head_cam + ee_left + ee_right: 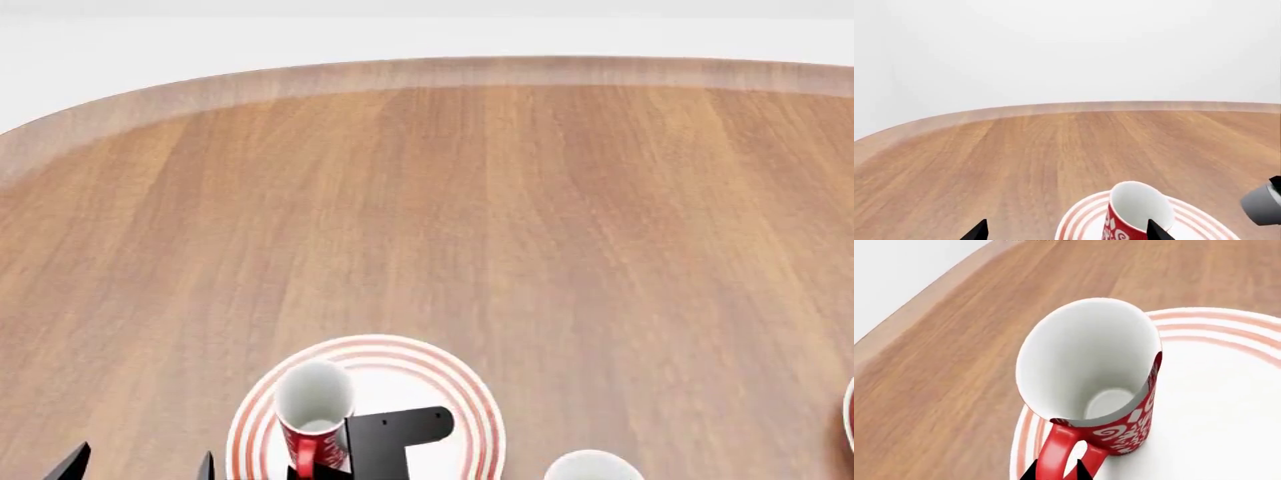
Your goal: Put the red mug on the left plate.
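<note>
- Red handle loop of the red mug (1089, 385) is filling the near edge of the right wrist view, with the right gripper (1062, 471) pinching it between dark fingertips that are meeting around the loop; holding by the handle is keeping the body hanging clear of the claw.
- Whether the mug's base is already resting on the left plate (1227, 390) or hovering just above it, I cannot tell; it is sitting over the plate's outer side, near the ringed rim, tilted slightly.
- From the head view, the same red mug (312, 412) is standing mouth-up over the left plate (441, 380), so the task is looking nearly finished; letting go and backing out is what I judge remains.
- Off to the side, the left gripper (1066, 231) is spreading its two fingertips wide, gripping nothing, kept low beside the plate and out of the way.
- Farther right, a white mug (591, 467) is peeking in on the wooden table (534, 220).
</note>
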Controlling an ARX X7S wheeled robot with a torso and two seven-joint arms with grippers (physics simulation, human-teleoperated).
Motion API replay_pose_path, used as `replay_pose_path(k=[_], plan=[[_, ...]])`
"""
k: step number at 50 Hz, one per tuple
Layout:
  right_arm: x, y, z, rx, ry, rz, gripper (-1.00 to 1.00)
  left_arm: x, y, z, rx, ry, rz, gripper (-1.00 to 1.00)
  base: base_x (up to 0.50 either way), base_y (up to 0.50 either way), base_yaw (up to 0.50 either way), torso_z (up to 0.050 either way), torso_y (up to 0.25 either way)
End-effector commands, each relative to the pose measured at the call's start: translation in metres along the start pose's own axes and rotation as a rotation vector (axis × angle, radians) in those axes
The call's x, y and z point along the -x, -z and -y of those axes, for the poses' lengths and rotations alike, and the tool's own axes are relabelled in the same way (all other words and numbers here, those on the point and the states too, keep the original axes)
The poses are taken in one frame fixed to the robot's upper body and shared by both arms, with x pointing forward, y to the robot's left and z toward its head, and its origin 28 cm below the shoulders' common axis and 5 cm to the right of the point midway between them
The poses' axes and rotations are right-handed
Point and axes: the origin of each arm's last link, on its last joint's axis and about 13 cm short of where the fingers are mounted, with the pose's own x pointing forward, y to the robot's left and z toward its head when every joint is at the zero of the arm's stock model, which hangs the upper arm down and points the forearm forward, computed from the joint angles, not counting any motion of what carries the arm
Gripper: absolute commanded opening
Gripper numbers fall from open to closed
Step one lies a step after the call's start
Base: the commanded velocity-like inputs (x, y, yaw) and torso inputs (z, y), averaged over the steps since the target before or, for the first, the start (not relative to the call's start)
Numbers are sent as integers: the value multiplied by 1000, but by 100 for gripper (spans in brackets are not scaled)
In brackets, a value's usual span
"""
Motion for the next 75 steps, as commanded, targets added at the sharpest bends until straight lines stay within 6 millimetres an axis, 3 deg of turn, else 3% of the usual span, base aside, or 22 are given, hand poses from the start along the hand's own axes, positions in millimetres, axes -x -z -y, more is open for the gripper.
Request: replay_pose_path(k=[1, 19, 57, 58, 69, 75], plan=[[-1, -4, 4, 28, 38, 15, -100, 0, -1, 0, 0, 0, 2, 100, 0, 0, 0, 0, 0], [5, -9, 8, 33, 64, 35, -100, 0, 0, 0, -1, 2, 1, 100, 0, 0, 0, 0, 0], [0, -10, 25, -16, 95, -1, -100, 0, 0, 1, -2, 3, 1, 100, 1, 0, 0, 0, 0], [0, -10, 25, -16, 96, -2, 100, 0, 0, 1, -1, 3, 1, 100, 13, 0, 0, 0, 0], [-1, -7, 21, -14, 83, 7, 100, 0, -1, 0, 0, 0, 4, 100, 0, 0, 0, 0, 0], [12, -5, 15, -15, 69, 36, 100, 2, -4, 0, 1, -1, 11, 100, 0, 0, 0, 0, 0]])
